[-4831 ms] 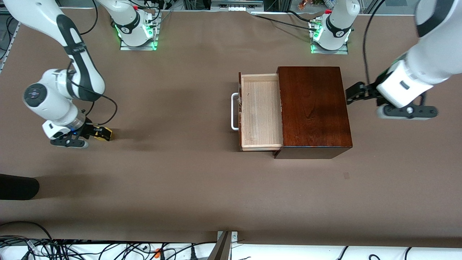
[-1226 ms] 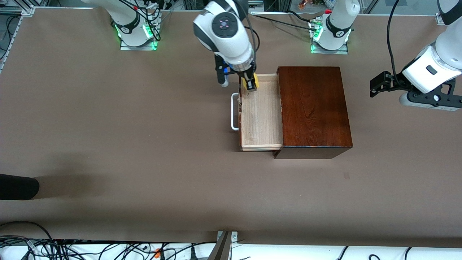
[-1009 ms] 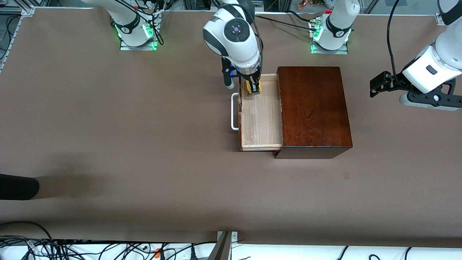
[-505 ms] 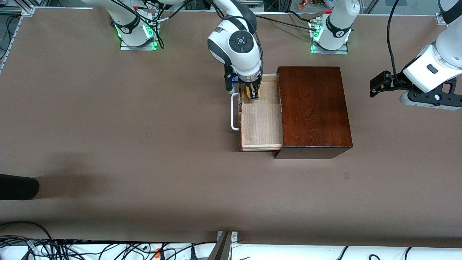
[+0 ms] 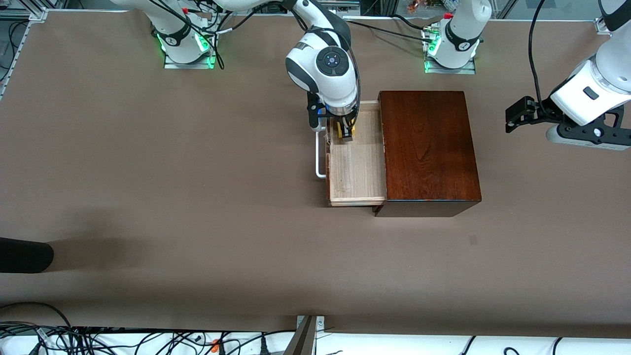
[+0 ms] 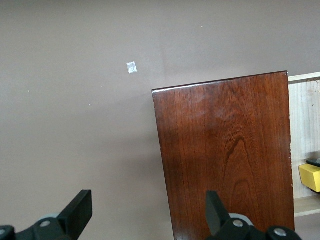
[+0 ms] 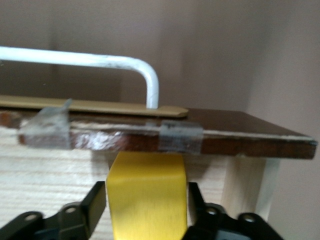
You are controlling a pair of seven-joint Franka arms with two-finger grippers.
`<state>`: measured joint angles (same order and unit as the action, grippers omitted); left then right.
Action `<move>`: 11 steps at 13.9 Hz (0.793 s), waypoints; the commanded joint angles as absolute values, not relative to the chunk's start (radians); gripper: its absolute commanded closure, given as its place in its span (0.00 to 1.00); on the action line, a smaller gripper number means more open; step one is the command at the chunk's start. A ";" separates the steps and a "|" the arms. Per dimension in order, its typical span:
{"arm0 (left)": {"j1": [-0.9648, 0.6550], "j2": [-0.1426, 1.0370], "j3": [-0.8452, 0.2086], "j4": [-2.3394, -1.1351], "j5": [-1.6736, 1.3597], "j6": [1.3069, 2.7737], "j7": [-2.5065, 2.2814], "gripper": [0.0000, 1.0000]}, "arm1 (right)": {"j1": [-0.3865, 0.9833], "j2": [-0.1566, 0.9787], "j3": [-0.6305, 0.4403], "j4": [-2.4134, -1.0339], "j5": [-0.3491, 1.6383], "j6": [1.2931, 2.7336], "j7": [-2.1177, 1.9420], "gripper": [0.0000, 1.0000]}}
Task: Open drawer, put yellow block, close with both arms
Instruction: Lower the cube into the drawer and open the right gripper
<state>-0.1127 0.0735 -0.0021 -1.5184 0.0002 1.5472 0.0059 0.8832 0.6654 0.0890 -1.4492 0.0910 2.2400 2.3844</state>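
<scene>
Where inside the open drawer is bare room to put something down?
The pale wooden drawer tray is bare from its middle to the wall nearest the front camera. Its end toward the arm bases is crowded: the right gripper is there around the small yellow block.

Even overhead light; soft shadows on the table (image 5: 197,207), mild sheen on the box (image 5: 429,148), right wrist view blurred.

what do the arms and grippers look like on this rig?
Both arms are glossy white shells with black joint bands and loose black cables. Bases glow green. The right arm's wrist cap is a dark disc with a small blue centre. Right gripper and left gripper: black, two-fingered.
</scene>
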 commanded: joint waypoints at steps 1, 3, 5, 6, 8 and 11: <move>-0.120 0.069 -0.005 -1.506 0.020 1.546 0.008 0.00 | 0.893 0.641 0.077 -1.375 0.072 2.145 2.410 0.00; -0.118 0.069 -0.005 -1.506 0.015 1.543 0.006 0.00 | 0.876 0.620 0.077 -1.294 0.074 2.032 2.402 0.00; -0.120 0.067 -0.006 -1.505 0.012 1.526 0.006 0.00 | 0.839 0.582 0.077 -1.258 0.072 1.944 2.379 0.00; -0.120 0.064 -0.008 -1.505 0.011 1.513 0.008 0.00 | 0.822 0.554 0.077 -1.258 0.068 1.925 2.335 0.00; -0.120 0.067 -0.049 -1.506 0.012 1.508 0.006 0.00 | 0.783 0.506 0.049 -1.261 0.071 1.870 2.176 0.00; -0.121 0.069 -0.090 -1.506 0.012 1.508 0.011 0.00 | 0.724 0.466 -0.008 -1.265 0.081 1.792 1.903 0.00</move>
<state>-0.1187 0.0733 -0.0691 -1.5177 0.0002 1.5271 0.0059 0.7576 0.4952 0.0111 -1.2533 0.0812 1.8348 2.0512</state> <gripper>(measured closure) 0.000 0.000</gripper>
